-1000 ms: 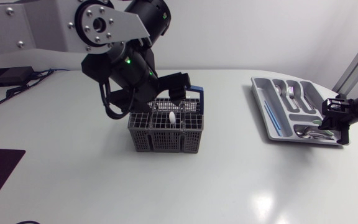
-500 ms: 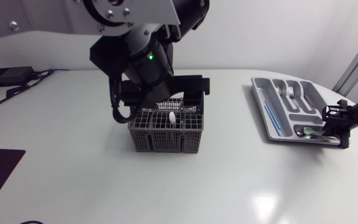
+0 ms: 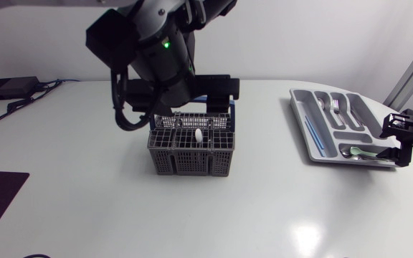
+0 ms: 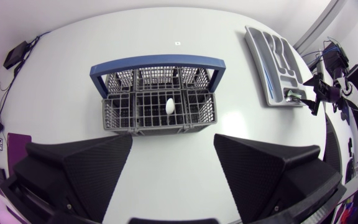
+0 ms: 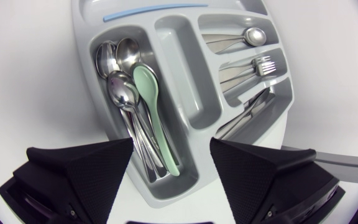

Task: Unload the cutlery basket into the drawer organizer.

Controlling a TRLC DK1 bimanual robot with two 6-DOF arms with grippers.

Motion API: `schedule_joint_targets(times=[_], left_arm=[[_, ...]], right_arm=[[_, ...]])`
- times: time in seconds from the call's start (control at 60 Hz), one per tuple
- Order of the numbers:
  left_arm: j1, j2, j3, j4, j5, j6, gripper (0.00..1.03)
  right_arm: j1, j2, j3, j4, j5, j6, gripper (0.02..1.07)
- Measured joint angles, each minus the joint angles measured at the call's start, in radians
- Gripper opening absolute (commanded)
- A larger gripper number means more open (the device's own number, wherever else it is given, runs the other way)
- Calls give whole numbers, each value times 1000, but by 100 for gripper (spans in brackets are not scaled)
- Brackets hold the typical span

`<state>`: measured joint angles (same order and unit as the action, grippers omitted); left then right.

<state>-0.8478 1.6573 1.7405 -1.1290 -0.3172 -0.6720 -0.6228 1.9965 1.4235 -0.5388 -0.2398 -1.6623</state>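
Above the cutlery basket [image 3: 190, 149] at mid-table, the left gripper [image 4: 173, 140] hangs with its fingers spread wide and nothing between them. Within the last second that arm has lifted a little and shifted slightly sideways above the basket, and its wrist view now looks straight down into the grid. A single white-tipped piece [image 4: 169, 105] stands in the centre compartment. No other cutlery can be made out in the basket from either view. On the far side of the table, the right gripper [image 3: 396, 140] has drawn back from the near corner of the drawer organizer [image 3: 301, 118] towards the table edge, its fingers likewise apart and empty. The compartment below it holds several metal spoons [image 5: 126, 99] with a pale green spoon [image 5: 151, 106] lying alongside them. Forks [image 5: 253, 65] and a blue stick [image 5: 148, 10] sit in other slots. Taken together, the shifts suggest one delivery is complete and the next pick is being lined up. By the look of it the unloading is nearly finished, with the white-tipped piece seemingly the last to go.
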Motion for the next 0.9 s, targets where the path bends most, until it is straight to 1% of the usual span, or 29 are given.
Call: schedule_joint_targets(times=[0.2, 0.433, 0.733, 0.85, 0.9], left_arm=[[-1, -3, 3, -2, -3, 1, 92], [11, -3, 3, -4, -3, 37, 92], [75, -13, -1, -3, 7, 84, 92], [99, -31, -14, 1, 30, 106, 92], [113, -37, -21, 5, 53, 117, 92]], right_arm=[[-8, -90, -12, -43, -81, 53, 103], [-6, -224, -76, -135, -180, 124, 103], [49, -357, -248, -164, -232, 152, 103], [71, -400, -309, -165, -241, 164, 103], [79, -418, -331, -165, -248, 166, 103]])
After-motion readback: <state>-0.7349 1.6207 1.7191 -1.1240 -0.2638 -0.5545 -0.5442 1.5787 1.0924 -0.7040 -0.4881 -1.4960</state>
